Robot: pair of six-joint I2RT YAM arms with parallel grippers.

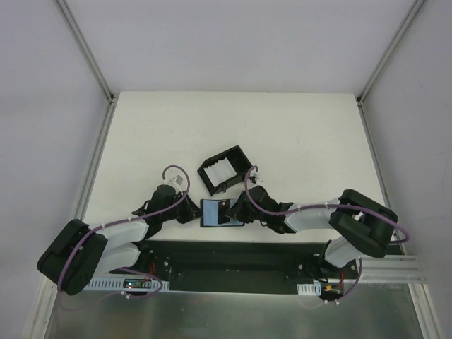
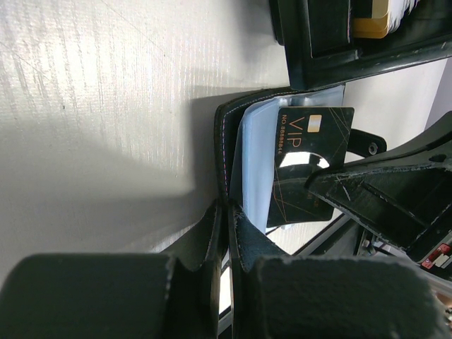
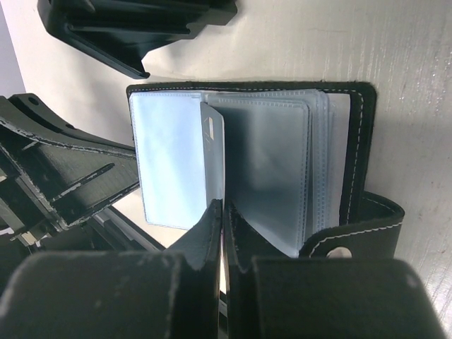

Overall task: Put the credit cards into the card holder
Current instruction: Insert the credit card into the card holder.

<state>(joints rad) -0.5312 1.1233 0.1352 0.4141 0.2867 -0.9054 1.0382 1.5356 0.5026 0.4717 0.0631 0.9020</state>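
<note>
The right gripper has its fingers pressed together on the long edge of a credit card. The card's long axis runs front to back. One face is glossy black with gold "VIP" lettering, and the other looks pale grey. It stands up like a page among the clear plastic sleeves of the card holder.

The left gripper is clamped on the holder's left edge, pinching the black stitched cover. The holder lies open and flat near the table's near edge, between the two arms, with its snap tab curling up on the right side.

Just beyond it sits a black walled tray turned at an angle, with more cards standing inside.
</note>
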